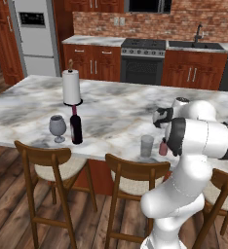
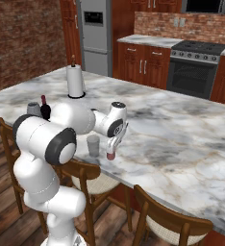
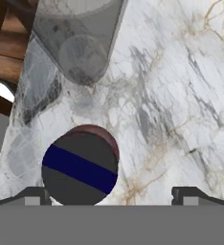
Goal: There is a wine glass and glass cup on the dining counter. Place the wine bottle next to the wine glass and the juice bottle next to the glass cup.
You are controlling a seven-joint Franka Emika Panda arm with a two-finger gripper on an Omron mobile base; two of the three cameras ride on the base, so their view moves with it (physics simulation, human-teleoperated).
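Stools line the dining counter (image 1: 33, 104) in your left base view; the wine bottle (image 1: 76, 127) stands just beside the wine glass (image 1: 57, 127) near its front edge, so that half looks done. Your right base view shows the juice bottle (image 2: 110, 153) beside the glass cup (image 2: 93, 144), gripper (image 2: 115, 142) above it. Your hand view shows the jaws spread, holding nothing.

A glossy white arm (image 1: 194, 141) of rounded segments (dark bands ring its joints).
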